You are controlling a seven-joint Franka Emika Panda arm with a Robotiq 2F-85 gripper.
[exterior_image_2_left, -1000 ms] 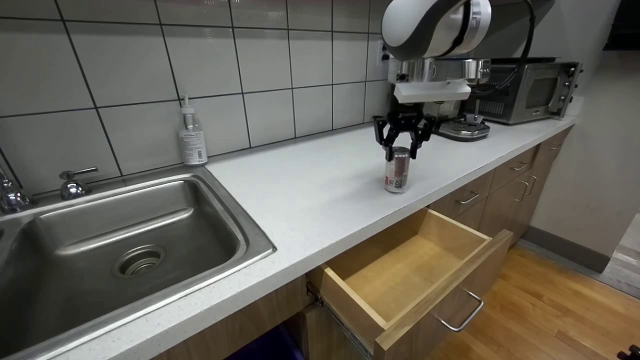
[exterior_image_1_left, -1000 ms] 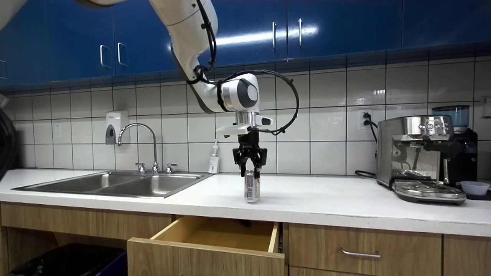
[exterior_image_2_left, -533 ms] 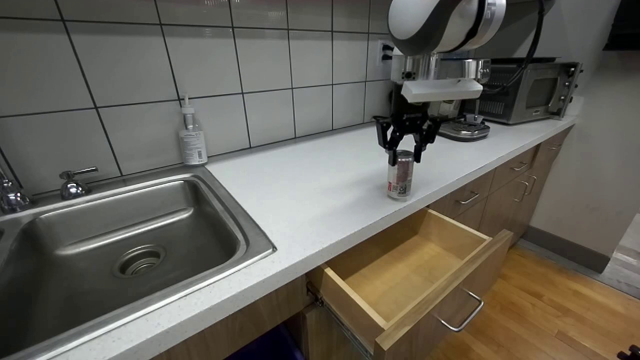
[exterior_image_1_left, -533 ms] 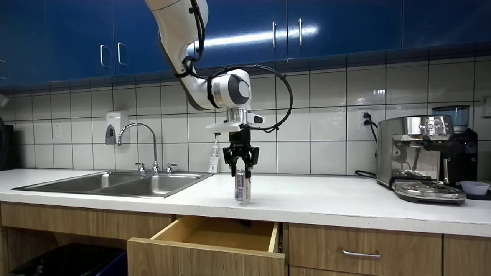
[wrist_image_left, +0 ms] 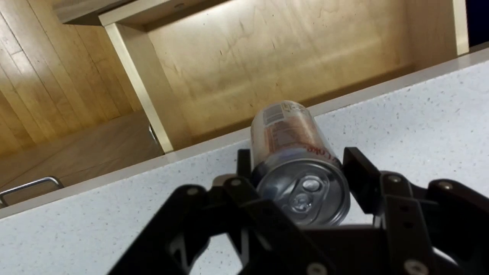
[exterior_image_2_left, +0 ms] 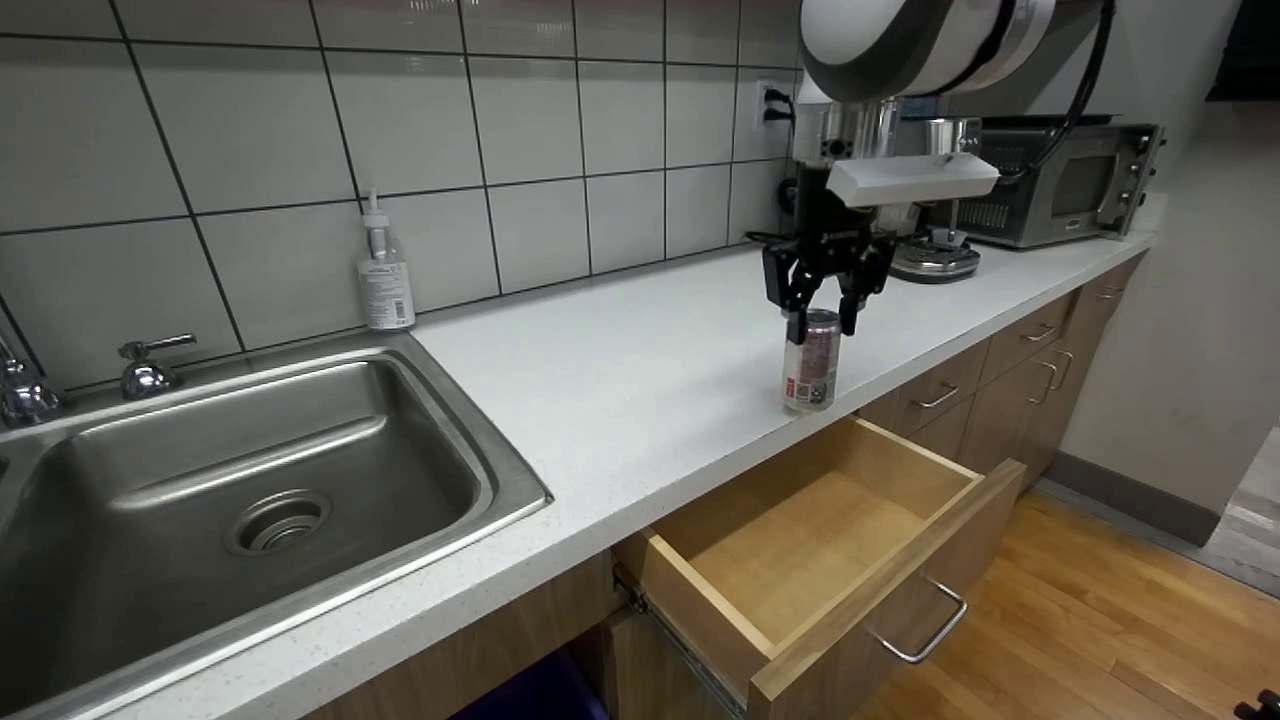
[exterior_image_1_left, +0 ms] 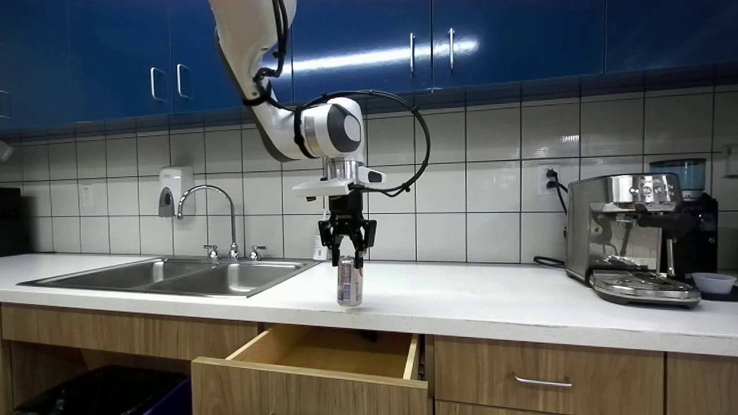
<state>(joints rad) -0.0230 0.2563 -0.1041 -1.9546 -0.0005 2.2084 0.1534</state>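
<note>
My gripper (exterior_image_1_left: 347, 262) points straight down and is shut on the upper part of a silver soda can (exterior_image_1_left: 349, 288). In the wrist view the can (wrist_image_left: 284, 133) sits between both black fingers (wrist_image_left: 361, 175), its lid and pull tab toward the camera. It stands upright near the front edge of the white counter (exterior_image_2_left: 650, 400); whether its base touches the surface I cannot tell. Below that edge a wooden drawer (exterior_image_2_left: 900, 575) is pulled out, its bare floor (wrist_image_left: 267, 57) visible in the wrist view. Part of the drawer's back is hidden under the counter.
A steel double sink (exterior_image_1_left: 167, 276) with a tall faucet (exterior_image_1_left: 232, 225) lies to one side. A soap bottle (exterior_image_2_left: 386, 275) stands by the tiled wall. Opposite are an espresso machine (exterior_image_1_left: 628, 230) and a toaster oven (exterior_image_2_left: 1060, 180). Blue cabinets (exterior_image_1_left: 369, 46) hang above; a bin (exterior_image_1_left: 109, 392) stands below.
The gripper and can have moved together along the counter toward the sink side and closer to its front edge. The grip looks the same, and the drawer has not moved.
</note>
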